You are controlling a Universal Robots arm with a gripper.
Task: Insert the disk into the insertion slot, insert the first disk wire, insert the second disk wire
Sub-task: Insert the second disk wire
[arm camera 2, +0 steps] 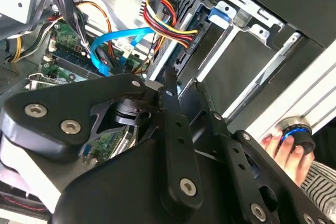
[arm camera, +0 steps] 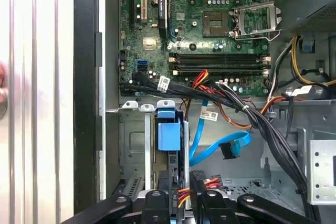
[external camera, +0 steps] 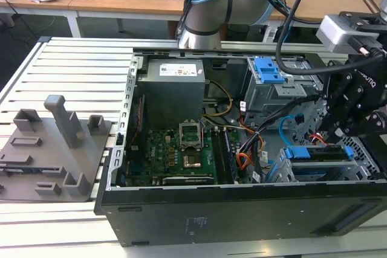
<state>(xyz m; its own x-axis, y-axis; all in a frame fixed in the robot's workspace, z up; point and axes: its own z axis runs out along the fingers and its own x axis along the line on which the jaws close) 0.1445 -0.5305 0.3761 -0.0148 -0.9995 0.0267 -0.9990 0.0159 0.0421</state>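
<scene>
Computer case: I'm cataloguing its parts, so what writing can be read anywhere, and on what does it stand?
On the power supply sticker: print too small to read.
On the white cable tags: print too small to read.
On the motherboard: component markings too small to read.

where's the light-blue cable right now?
In the first wrist view, the light-blue cable loops inside the case between the disk's blue carrier and the black wire bundle, its plug apparently loose.

black cable bundle [arm camera: 257, 121] and looping light-blue cable [arm camera: 200, 129] crowd the bay [arm camera: 241, 184] beside the disk [arm camera: 169, 136] — slim gap between them.
</scene>
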